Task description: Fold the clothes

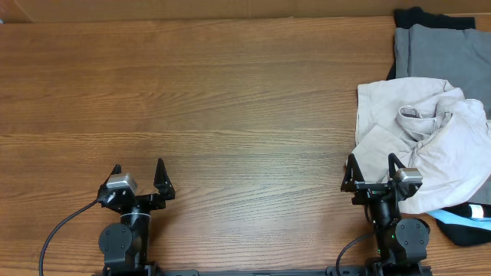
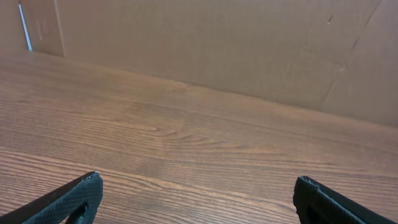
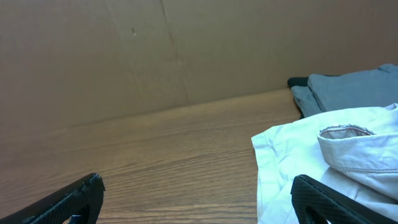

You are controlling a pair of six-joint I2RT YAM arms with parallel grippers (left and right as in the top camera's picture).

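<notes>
Fingers spread wide on left gripper (image 1: 140, 175) and right gripper (image 1: 371, 170), empty; beige shorts (image 1: 426, 146) judged soft, limp, best pinched at edge.

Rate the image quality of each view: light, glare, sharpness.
Overhead: even light, table grain crisp, no glare. Left wrist: faint sheen on the wood, left pincer tips dark and slightly soft. Right wrist: pale beige shorts nearly washed out, cardboard wall dim.

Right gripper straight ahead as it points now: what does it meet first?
Likely the cardboard wall at the back of the table; depth is hard to judge.
</notes>
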